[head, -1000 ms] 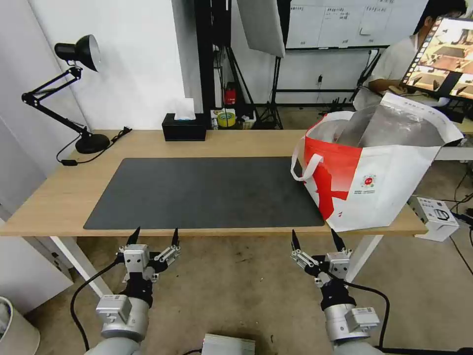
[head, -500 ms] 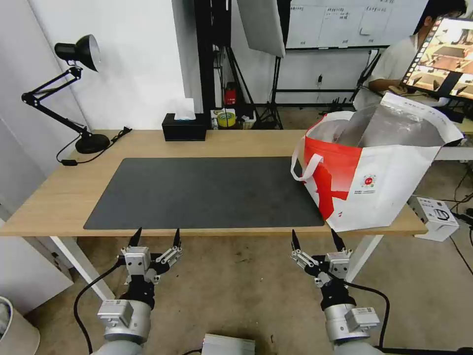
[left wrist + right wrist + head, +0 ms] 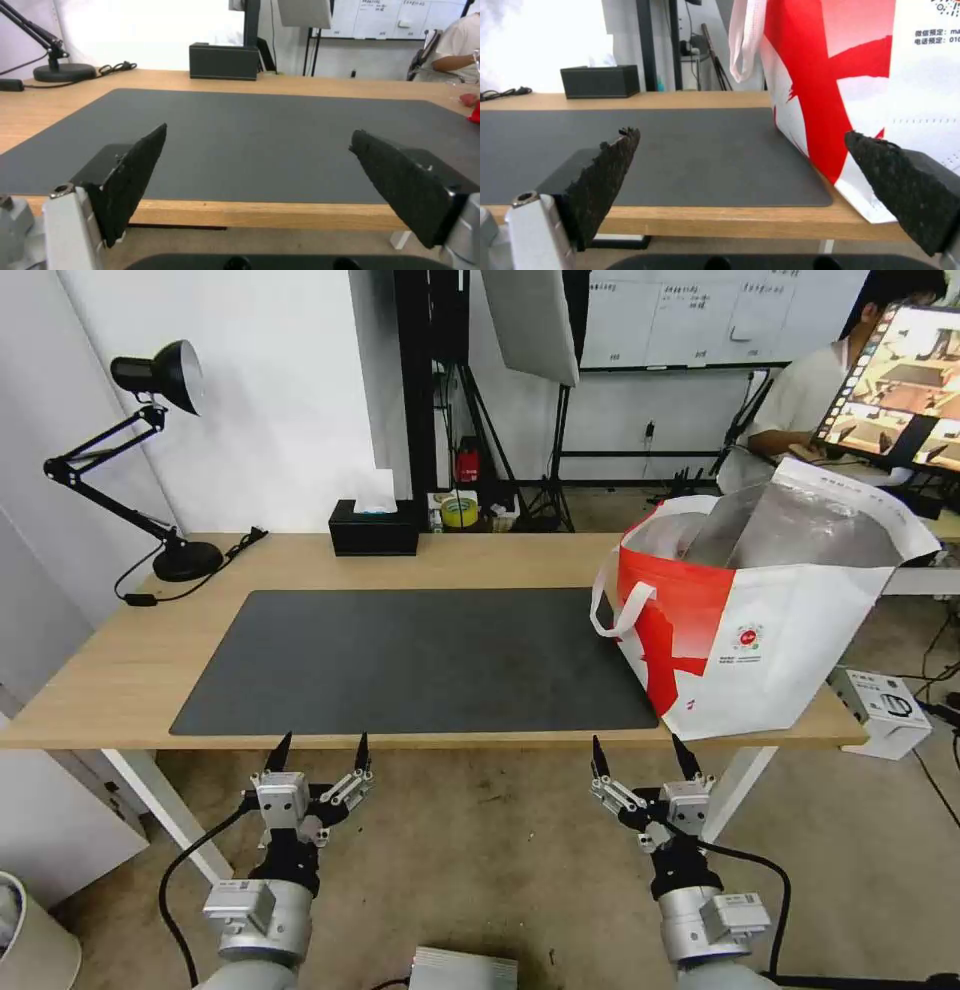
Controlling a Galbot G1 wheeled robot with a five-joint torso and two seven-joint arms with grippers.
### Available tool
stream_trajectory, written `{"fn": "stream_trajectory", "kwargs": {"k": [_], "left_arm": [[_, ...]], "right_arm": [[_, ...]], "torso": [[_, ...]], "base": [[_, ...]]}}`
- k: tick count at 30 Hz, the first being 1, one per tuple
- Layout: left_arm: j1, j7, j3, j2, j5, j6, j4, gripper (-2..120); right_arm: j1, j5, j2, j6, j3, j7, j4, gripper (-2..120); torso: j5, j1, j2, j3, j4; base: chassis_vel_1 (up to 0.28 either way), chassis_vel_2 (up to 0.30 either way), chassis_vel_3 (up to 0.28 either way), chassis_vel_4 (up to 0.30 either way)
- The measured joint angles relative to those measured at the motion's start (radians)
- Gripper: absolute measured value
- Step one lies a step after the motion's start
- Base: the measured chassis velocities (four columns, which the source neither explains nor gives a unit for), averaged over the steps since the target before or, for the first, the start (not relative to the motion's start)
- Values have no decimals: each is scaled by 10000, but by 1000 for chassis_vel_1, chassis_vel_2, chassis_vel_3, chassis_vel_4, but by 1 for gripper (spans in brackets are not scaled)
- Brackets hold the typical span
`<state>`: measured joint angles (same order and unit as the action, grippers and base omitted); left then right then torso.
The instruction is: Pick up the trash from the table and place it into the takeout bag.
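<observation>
Head view: the long light-wood worktop point(image 3: 300, 560) carries a dark grey rectangular mat point(image 3: 420, 660). The large boxy white takeout bag with red swoosh pattern point(image 3: 750, 620) stands at the worktop's right end, overlapping the mat's right edge, mouth open. Left gripper point(image 3: 318, 752) and right gripper point(image 3: 638, 753) hang below the near edge, jaws spread wide and holding nothing.

Left wrist view: left gripper point(image 3: 257, 146) faces the bare mat point(image 3: 260, 142); a black tissue box point(image 3: 224, 61) sits near the far edge.

Right wrist view: right gripper point(image 3: 740, 144) faces the mat's right edge, where the bag point(image 3: 860, 82) stands.
</observation>
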<state>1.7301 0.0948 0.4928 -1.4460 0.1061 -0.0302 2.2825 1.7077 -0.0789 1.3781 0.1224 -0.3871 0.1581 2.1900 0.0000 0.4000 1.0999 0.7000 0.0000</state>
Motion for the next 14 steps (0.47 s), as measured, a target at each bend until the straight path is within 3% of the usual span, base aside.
{"fn": "stream_trajectory", "kwargs": {"k": [14], "left_arm": [[-5,9,0,8,3,-1,-1,100]], "right_arm": [[-1,0,0,0,0,-1,0,100]], "torso": [[0,0,0,0,0]], "base": [[0,0,0,0]]}}
